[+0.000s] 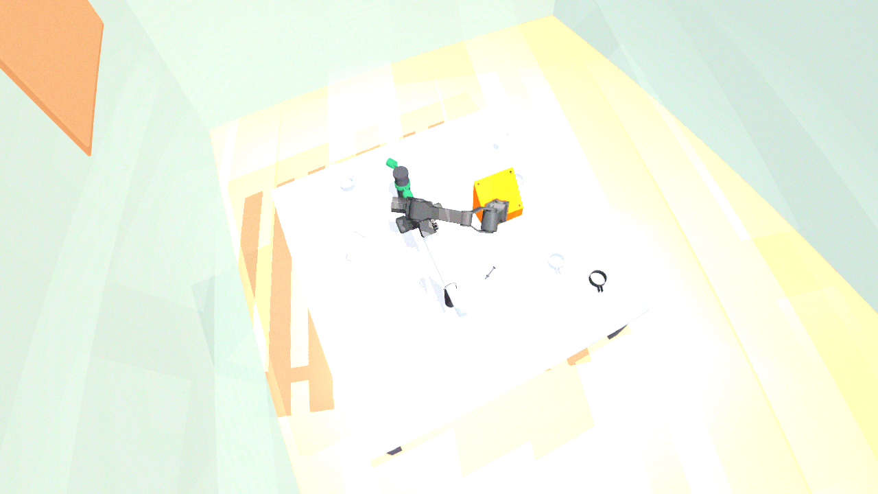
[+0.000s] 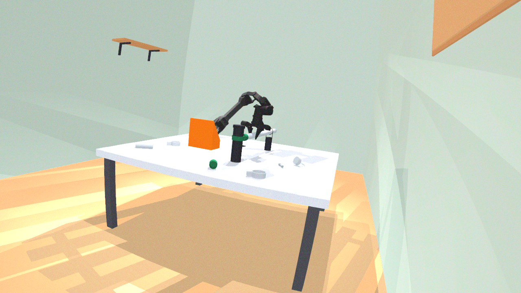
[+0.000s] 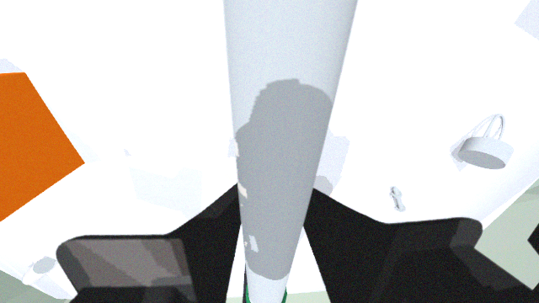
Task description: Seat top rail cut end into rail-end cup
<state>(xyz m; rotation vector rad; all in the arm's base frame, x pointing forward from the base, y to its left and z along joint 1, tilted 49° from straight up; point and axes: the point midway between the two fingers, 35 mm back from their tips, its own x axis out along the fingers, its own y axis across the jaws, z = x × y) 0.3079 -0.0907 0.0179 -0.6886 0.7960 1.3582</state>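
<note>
My gripper (image 1: 415,227) (image 2: 253,134) (image 3: 269,187) is shut on the white rail (image 1: 437,261) (image 2: 251,136) (image 3: 282,147), between the two posts. The big black post (image 1: 400,173) (image 2: 236,153) stands upright. Its green brace band (image 1: 402,185) (image 2: 237,138) sits high, a little below the cap. The green rail-end cup (image 1: 408,193) (image 2: 246,136) faces the rail, and the rail's end meets it. Green shows on both sides of the rail at the wrist view's bottom edge; the depth inside is hidden. The rail's other end passes over the small black post (image 1: 449,298) (image 2: 268,143), through the thin loop cap.
An orange block (image 1: 498,193) (image 2: 202,134) (image 3: 34,147) stands by the arm's base. A loose green piece (image 1: 392,163) (image 2: 213,163) lies near the big post. A grey clamp (image 2: 258,174), a black ring (image 1: 597,278), a bolt (image 1: 490,272) and a white cap (image 2: 296,160) (image 3: 484,153) lie about.
</note>
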